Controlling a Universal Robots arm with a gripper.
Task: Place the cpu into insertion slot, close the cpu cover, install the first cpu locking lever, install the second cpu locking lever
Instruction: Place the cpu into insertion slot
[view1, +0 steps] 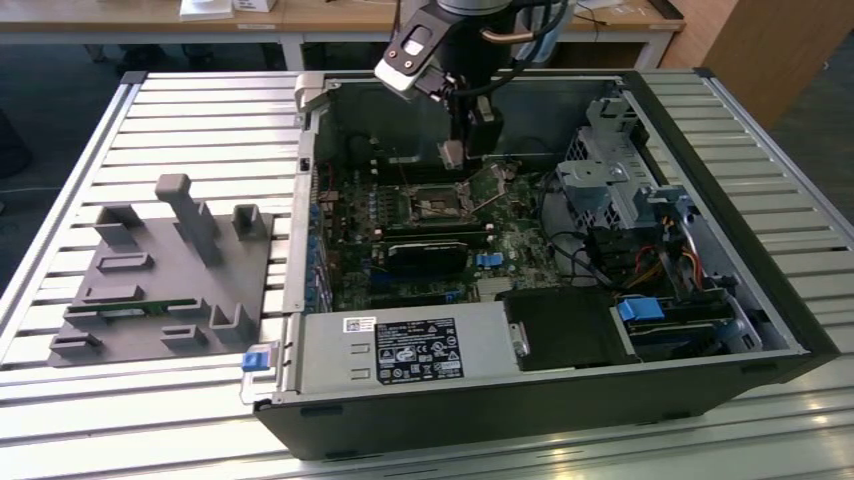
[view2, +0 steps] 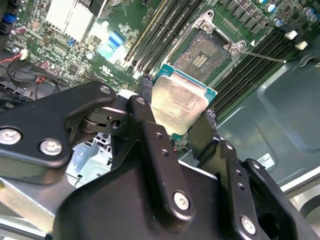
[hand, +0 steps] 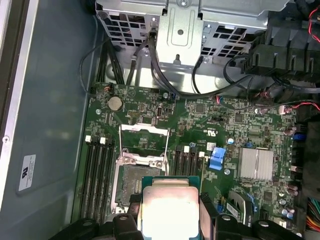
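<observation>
Above the motherboard (hand: 210, 125), near the open insertion slot (view2: 202, 56), the gripper (view2: 177, 112) is clasping the cpu (view2: 179, 97) by opposite edges; it is seemingly hanging tilted, so levelling and squaring it is mattering most.

There is one computer case (view1: 534, 415) on one worktop (view1: 200, 110), and one grey tray (view1: 160, 270). Inside the case I count one green board (hand: 200, 130), one open socket (hand: 137, 182), one round battery (hand: 115, 103) and one silver heat sink (hand: 256, 164). There is one hand (view2: 177, 107) with two fingers (view2: 150, 130), and one chip (view2: 180, 95).
</observation>
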